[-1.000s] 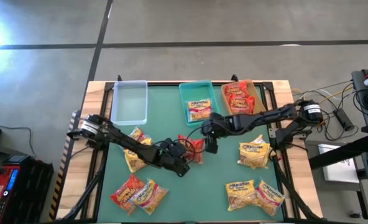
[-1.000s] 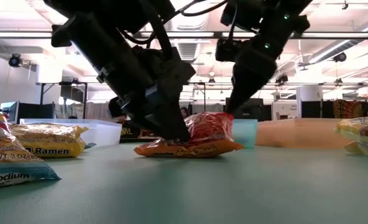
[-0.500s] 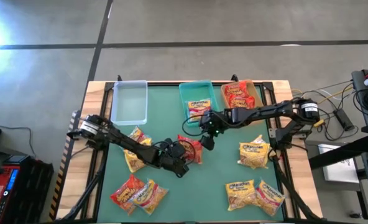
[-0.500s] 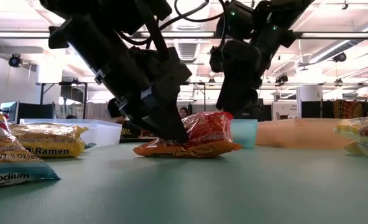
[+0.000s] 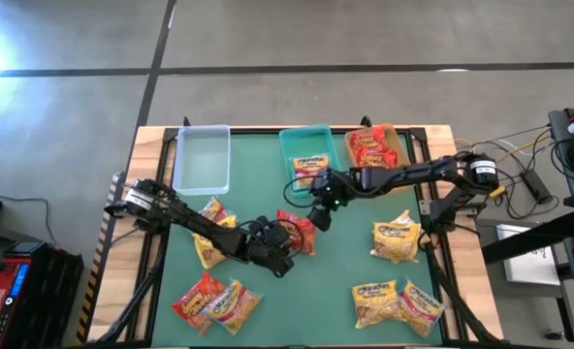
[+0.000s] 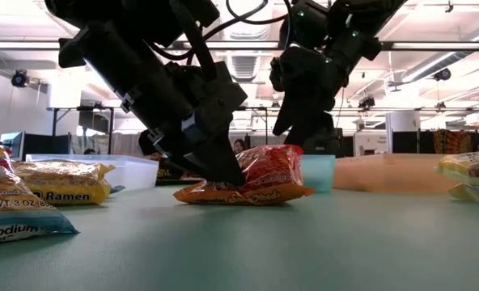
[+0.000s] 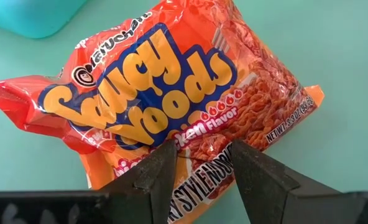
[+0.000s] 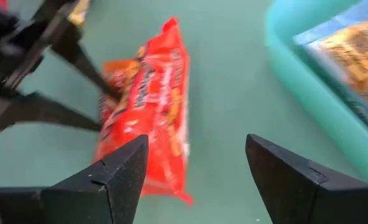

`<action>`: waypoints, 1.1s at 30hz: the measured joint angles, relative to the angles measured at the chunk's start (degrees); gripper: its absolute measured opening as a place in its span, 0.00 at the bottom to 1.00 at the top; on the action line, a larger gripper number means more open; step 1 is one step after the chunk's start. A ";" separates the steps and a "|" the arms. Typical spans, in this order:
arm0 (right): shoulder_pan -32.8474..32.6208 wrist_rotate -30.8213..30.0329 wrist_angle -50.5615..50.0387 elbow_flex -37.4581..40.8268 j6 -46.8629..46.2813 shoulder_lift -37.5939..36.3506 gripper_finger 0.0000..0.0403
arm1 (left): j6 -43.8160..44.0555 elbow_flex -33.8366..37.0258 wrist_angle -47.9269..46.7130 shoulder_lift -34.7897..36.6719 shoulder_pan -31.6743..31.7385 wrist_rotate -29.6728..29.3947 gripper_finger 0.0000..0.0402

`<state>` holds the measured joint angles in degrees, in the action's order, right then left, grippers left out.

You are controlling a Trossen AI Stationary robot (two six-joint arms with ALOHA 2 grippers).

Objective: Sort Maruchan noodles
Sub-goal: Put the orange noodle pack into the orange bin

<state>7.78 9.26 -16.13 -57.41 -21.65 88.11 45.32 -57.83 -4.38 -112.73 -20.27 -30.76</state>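
Observation:
A red-orange Maruchan noodle packet (image 7: pixel 153 87) lies near the table's middle (image 5: pixel 303 233), flat side down on the green mat (image 6: pixel 247 187). My left gripper (image 7: pixel 199 155) reaches it from the left (image 5: pixel 283 239) and is shut on it. My right gripper (image 8: pixel 196 146) hovers open just above and to the far right of the packet (image 5: pixel 318 217), touching nothing. The packet shows ahead of its fingers (image 8: pixel 148 124). My left gripper pinches the packet between its two fingers (image 7: pixel 162 171) at the edge that faces the arm (image 7: pixel 199 180). The fingers slant down from the table's left and near side (image 6: pixel 215 162). The packet rests on the mat, roughly level.
Along the far edge stand a clear bin (image 5: pixel 202 160), a teal bin (image 5: pixel 289 145) holding a yellow packet, and a tan bin (image 5: pixel 396 136) holding red packets. More packets lie at the left (image 5: pixel 212 242), near left (image 5: pixel 214 302), right (image 5: pixel 397 239) and near right (image 5: pixel 396 302).
My right gripper has shifted a little toward the table's left and far edge above the red packet and has rolled about its wrist. The left gripper and the packet have stayed where they were.

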 joint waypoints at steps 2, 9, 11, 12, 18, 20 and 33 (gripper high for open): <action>1.07 0.07 -0.06 0.02 -1.28 0.16 0.65 | 0.03 0.03 0.11 0.00 -0.05 -0.41 0.35; 2.37 1.76 1.14 0.28 -4.77 0.33 0.69 | -0.04 0.08 0.35 -0.07 -0.15 -1.35 0.35; 1.95 3.02 3.55 0.28 -5.83 1.04 0.69 | -1.02 0.08 0.51 -0.09 -0.18 -1.55 0.35; 1.64 3.83 4.45 0.31 -6.19 1.53 0.69 | -1.27 0.11 0.57 -0.11 -0.19 -1.69 0.35; 0.78 4.97 8.04 0.26 -7.29 5.88 0.69 | -2.45 0.29 0.92 -0.17 -0.32 -2.73 0.35; 0.83 5.52 8.92 0.26 -7.36 6.94 0.69 | -2.53 0.41 1.00 -0.17 -0.33 -2.77 0.35; -0.74 13.71 14.79 0.09 -10.48 9.53 0.68 | -4.15 0.60 1.26 -0.17 -0.31 -3.34 0.35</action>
<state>7.04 22.96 -1.34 -57.32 -32.13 97.65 41.17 -57.23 -3.12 -112.90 -20.58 -34.10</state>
